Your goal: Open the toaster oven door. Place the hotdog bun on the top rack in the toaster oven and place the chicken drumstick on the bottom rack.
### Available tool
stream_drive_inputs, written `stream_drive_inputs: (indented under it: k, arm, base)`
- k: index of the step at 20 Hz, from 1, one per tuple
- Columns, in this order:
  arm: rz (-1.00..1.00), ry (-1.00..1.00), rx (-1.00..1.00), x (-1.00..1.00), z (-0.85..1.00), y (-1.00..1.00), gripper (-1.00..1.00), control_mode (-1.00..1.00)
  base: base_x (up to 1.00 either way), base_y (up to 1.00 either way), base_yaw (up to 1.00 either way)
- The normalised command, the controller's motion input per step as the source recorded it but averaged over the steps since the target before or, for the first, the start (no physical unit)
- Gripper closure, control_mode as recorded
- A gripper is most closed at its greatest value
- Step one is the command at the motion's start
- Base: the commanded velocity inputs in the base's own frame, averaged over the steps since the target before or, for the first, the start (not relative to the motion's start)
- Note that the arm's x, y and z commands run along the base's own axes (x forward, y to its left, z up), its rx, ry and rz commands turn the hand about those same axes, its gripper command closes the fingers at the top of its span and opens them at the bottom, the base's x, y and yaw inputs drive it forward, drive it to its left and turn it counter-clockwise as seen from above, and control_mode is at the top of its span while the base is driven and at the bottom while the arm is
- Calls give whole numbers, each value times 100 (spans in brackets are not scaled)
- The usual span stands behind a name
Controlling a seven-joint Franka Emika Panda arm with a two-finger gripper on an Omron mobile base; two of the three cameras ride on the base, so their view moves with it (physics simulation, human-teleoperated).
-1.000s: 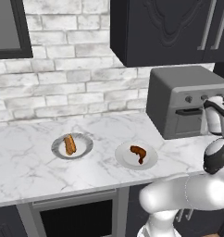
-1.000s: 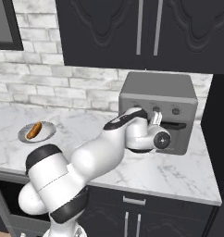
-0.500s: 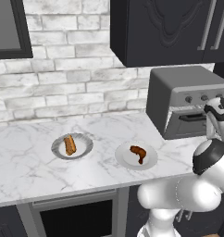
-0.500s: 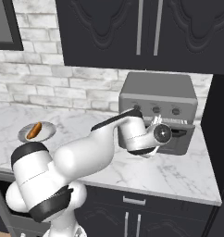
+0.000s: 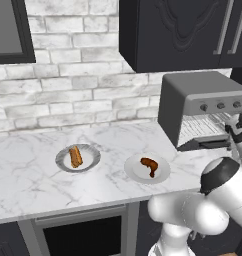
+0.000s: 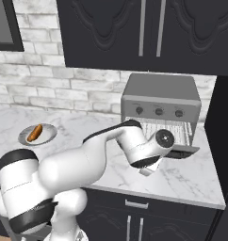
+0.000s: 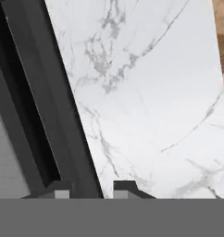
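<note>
Toaster oven door [image 5: 205, 144] swung down to nearly flat, hinged at the lower front edge of the toaster oven [image 5: 200, 95], dark bar handle along its outer edge. Wire racks [image 6: 156, 129] bared in the opening behind it, below three round knobs on the front panel. Toaster oven standing at the right end of the marble table [image 5: 28, 165], close under the black wall cabinets [image 6: 134, 33].

Pincer [image 7: 89, 187] down at the door's outer edge: in the hand view two small dark fingertips [image 7: 124, 186] straddling the dark edge of the door, set fairly close together. Cannot tell whether clamped on the handle or merely beside it. White arm reaching across the front of the oven in the right base view, wrist just below the lowered door.

Hotdog bun [image 5: 75, 156] lying on a grey plate [image 5: 63, 162] near the middle of the table, well left of the oven. Chicken drumstick [image 5: 149, 165] on a white plate [image 5: 138, 172] just to the right of that, between bun and oven. Plates apart, not touching. White brick wall [image 5: 68, 95] behind the table.
</note>
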Motion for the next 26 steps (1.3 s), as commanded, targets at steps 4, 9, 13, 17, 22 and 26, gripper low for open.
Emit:
stream_drive_inputs:
  k: [4, 9, 13, 17, 22, 26]
  arm:
    - [0, 20, 0, -78, -100, 7, 100, -100]
    - [5, 22, 1, -45, -19, 2, 100, -100]
    - [13, 14, 0, -50, 95, -2, 100, -100]
    - [28, 10, 0, -17, 100, -2, 100, -100]
    - [43, -13, -6, 42, 55, 0, 100, -100]
    - [40, -19, -8, 96, 40, 0, -100, -100]
  base:
    - [0, 0, 0]
    - [0, 0, 0]
    - [0, 0, 0]
    - [0, 0, 0]
    - [0, 0, 0]
    - [0, 0, 0]
